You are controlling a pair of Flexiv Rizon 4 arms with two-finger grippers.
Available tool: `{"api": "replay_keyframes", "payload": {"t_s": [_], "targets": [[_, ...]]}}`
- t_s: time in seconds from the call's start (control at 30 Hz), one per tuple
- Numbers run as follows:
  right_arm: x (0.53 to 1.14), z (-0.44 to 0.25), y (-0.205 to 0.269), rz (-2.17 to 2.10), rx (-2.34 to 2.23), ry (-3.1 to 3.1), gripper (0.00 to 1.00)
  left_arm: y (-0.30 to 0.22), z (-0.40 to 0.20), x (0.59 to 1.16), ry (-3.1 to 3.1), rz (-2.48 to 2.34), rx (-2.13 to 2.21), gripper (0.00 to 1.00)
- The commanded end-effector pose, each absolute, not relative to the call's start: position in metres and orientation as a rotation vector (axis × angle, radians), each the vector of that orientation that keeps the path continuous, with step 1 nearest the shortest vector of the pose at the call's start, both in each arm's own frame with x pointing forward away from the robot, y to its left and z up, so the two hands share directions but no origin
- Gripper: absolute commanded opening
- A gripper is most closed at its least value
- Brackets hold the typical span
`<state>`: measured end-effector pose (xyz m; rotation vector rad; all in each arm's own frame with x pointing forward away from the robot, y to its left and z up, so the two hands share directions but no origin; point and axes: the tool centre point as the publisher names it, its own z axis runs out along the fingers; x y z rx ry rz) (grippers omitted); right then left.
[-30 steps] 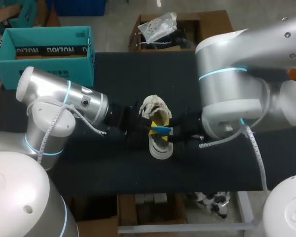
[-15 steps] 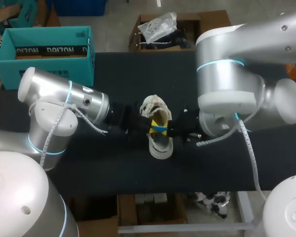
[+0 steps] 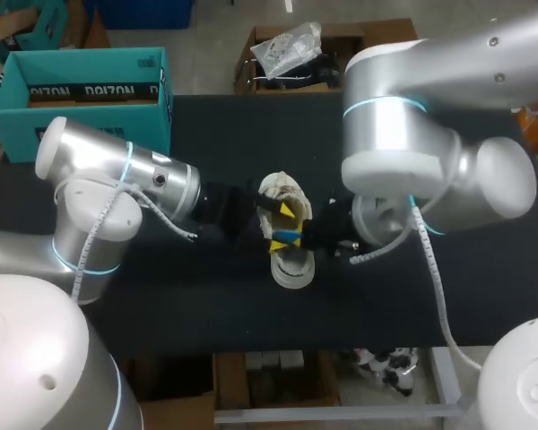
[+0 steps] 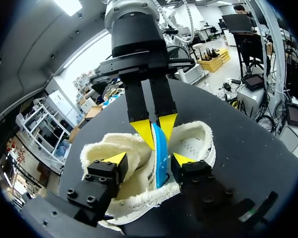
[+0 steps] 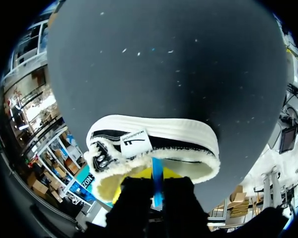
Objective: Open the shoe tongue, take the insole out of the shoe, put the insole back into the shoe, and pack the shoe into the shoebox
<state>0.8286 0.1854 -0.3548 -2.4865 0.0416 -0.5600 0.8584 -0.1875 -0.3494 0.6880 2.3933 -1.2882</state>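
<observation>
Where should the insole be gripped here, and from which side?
The insole by its raised blue edge, from above. It stands on edge out of the shoe, so its thin faces suit a pinch, as the right gripper has it.

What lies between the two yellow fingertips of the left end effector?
In the left wrist view, the blue insole stands on edge between them, pinched by the right end effector, within the shoe.

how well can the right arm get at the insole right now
Yes, it looks so: the right claw pinches the blue insole standing out of the shoe, and the open left claw does not block it.
</observation>
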Motion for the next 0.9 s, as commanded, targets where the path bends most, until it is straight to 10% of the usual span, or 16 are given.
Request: {"api": "replay_keyframes", "payload": {"t_s": [0.03, 0.7, 0.9], "targets": [[0.829, -0.353, 0.188, -0.525, -2.517, 0.033, 0.0, -0.167, -0.336, 0.85, 2.395, -1.32, 0.673, 1.0], [0.814, -0.384, 0.189, -0.348, -2.67, 0.046, 0.01, -0.13, -0.275, 0.824, 2.642, -1.381, 0.347, 1.0], [0.805, -0.384, 0.183, -0.345, -2.662, 0.053, 0.24, -0.127, -0.269, 0.815, 2.673, -1.333, 0.256, 1.0]]}}
